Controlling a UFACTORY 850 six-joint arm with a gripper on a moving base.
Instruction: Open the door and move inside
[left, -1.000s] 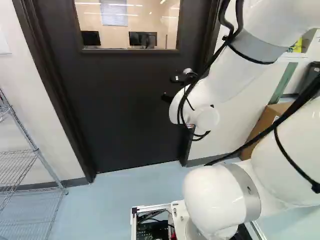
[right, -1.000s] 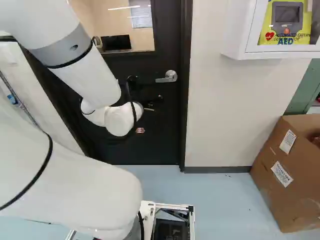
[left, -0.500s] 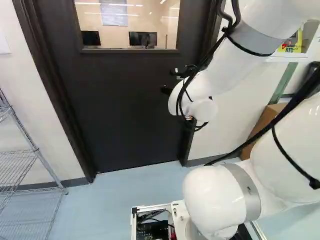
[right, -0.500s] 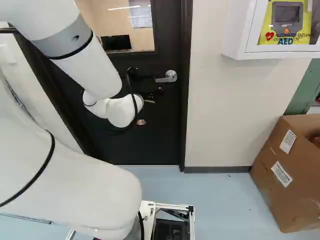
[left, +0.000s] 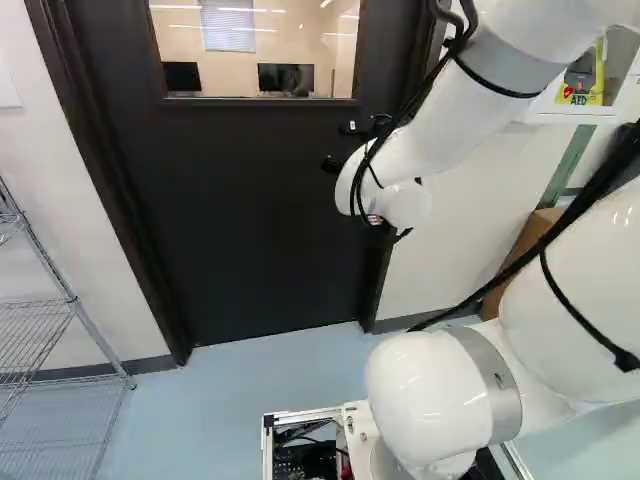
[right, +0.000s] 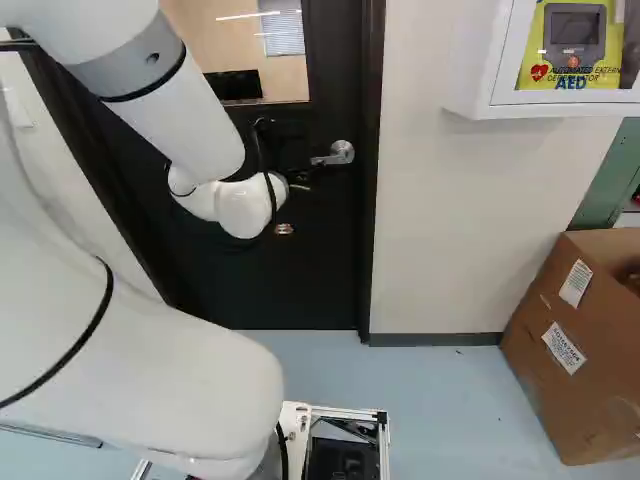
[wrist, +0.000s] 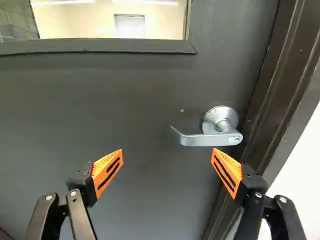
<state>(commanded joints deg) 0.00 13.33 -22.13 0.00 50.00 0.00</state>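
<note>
My gripper (left: 340, 146) is partly seen beyond the white wrist in the left base view, held in front of the dark door (left: 250, 200). In the wrist view the gripper (wrist: 167, 151) is open, its orange pads wide apart with nothing between them. The silver lever handle (wrist: 210, 139) lies ahead of the fingertips, its free end facing the gap and its round base beyond the finger nearer the door frame. No touch between them shows. In the right base view the handle (right: 335, 154) sits just beyond the gripper. The door is closed.
A dark frame (right: 370, 220) borders the door. To its right are a white wall cabinet (right: 475, 70) and a cardboard box (right: 575, 340). A wire shelf (left: 60, 300) stands by the wall at the left of the left base view. The door has a window (wrist: 110, 20).
The wrist and gripper have risen along the door, bringing the gripper closer to the handle's height. The base, door and handle have not shifted.
</note>
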